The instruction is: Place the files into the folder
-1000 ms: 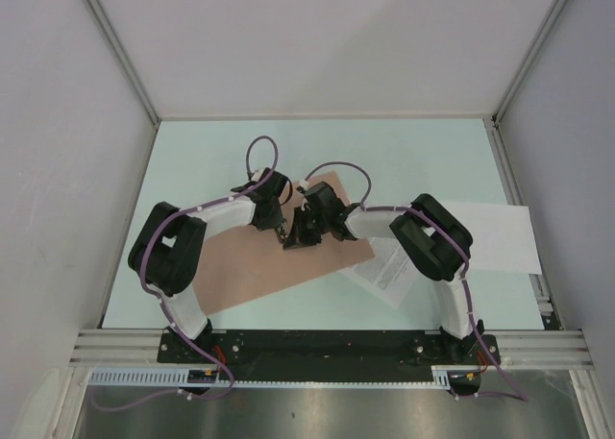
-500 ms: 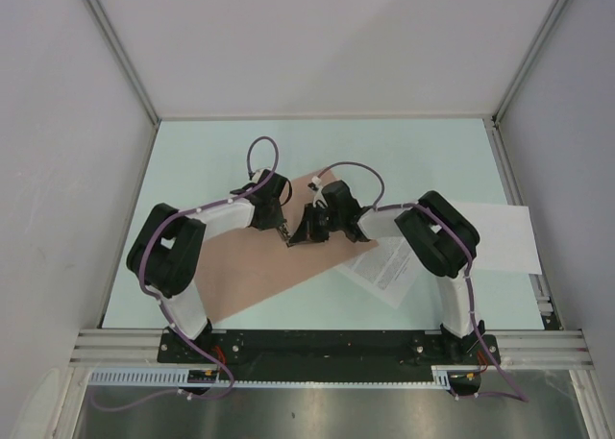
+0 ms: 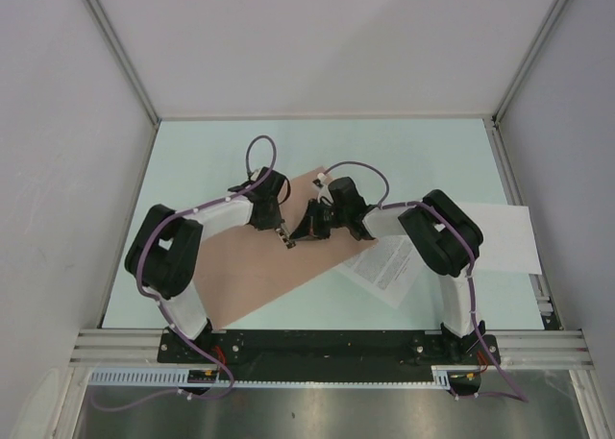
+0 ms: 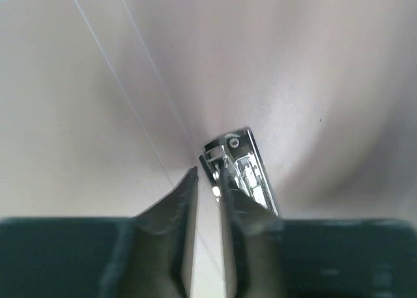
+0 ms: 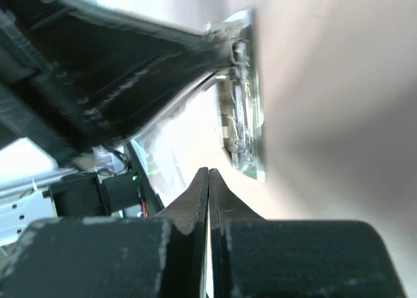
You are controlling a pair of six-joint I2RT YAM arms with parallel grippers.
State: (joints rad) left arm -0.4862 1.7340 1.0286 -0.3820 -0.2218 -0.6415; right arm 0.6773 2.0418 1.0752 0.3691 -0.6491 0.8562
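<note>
While the files (image 3: 384, 271) lie on the desk (image 3: 192, 160) right of the folder (image 3: 250, 266), left gripper (image 4: 207, 177) barely parted at its metal clip (image 4: 238, 171), right gripper (image 5: 208, 172) clenched beside it, that clip could snap shut.

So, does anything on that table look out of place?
Yes: the plain white paper sheet lies across the pale green table's right edge, partly off the surface. The salmon card folder sits skewed too, not square to the table.

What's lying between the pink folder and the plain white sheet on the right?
A sheet of printed text, partly covered by the right arm; the top view shows it.
</note>
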